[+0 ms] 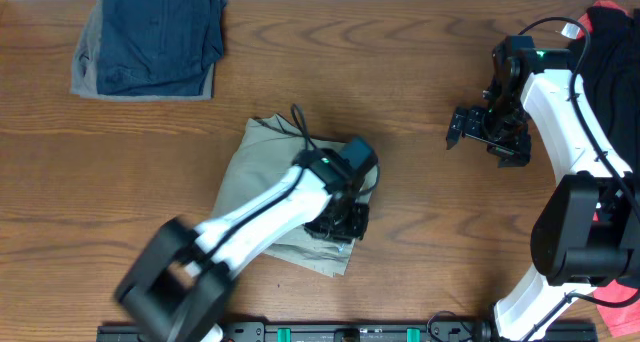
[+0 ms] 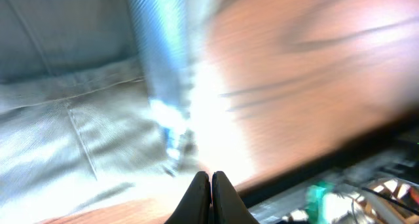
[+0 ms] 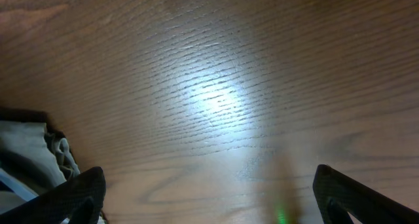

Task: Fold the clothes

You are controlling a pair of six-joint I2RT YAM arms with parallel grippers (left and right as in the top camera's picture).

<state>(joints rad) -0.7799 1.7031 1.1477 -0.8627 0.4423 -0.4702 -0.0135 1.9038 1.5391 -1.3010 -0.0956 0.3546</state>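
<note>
Closest to the lens sat the left arm, a smeared white-and-black shape at the near edge of the bench, too blurred to make out its joints. It reached up and across to the left gripper, which was in motion right on top of the shorts and hid their near right corner. Jaws pressed together there. From the left wrist the two dark tips met point to point, and no cloth could be seen between them. That view was badly streaked: pale fabric with a stitched seam on one side, wood grain on the other, and a bluish smear down the middle that could not be identified.

And the shorts? They lay in the middle of the bench as a folded khaki wedge, narrow at the far end and broader at the near end. Their long axis ran far to near, and the near end leaned toward the left arm's side. Which end was the waistband could not be told.

Over to the right gripper: jaws flung wide, hanging over bare wood well apart from the shorts, with only a crumpled beige edge creeping into its wrist view at the lower left.

At the far left corner sat a folded navy-and-grey stack, cut off by the top of the frame. Black and coral-red garments sat at the far right, half behind the right arm and clipped by the edge.
</note>
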